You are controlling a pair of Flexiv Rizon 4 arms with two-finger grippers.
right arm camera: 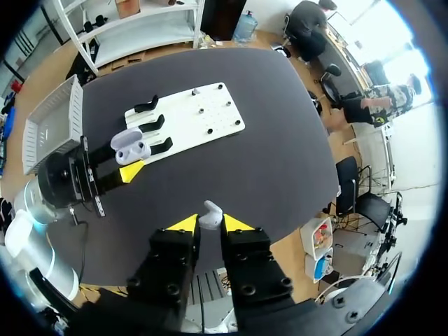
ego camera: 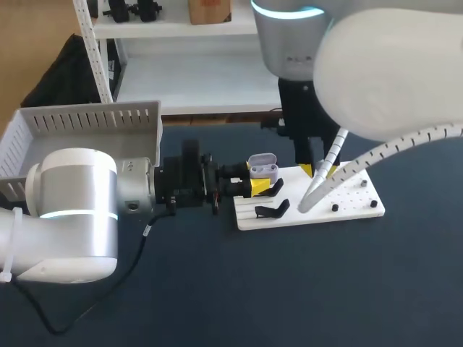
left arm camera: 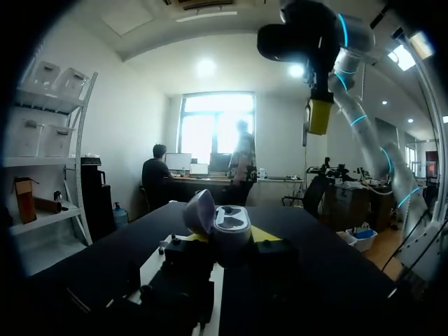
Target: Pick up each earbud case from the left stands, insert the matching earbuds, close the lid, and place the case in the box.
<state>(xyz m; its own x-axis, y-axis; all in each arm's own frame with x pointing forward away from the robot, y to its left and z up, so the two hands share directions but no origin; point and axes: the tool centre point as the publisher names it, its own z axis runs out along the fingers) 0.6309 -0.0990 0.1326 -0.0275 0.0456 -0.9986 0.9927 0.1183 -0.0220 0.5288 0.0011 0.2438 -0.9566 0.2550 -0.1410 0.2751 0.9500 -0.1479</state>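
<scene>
A pale lilac earbud case [ego camera: 262,166] with its lid up sits upright between my left gripper's [ego camera: 257,183] yellow-tipped fingers, held just above the near left end of the white stand board [ego camera: 340,199]. In the left wrist view the case [left arm camera: 228,225] fills the gap between the fingers, its two sockets showing. High above the white board, my right gripper [right arm camera: 210,222] is shut on a small white earbud [right arm camera: 211,212]. From above, its yellow tips [ego camera: 316,171] hang over the board to the right of the case.
Black stands [ego camera: 272,210] stick up on the board's left part, and small pegs [ego camera: 334,207] dot its right. A grey slatted bin [ego camera: 87,123] stands at the back left behind my left arm. Dark tabletop stretches in front of the board.
</scene>
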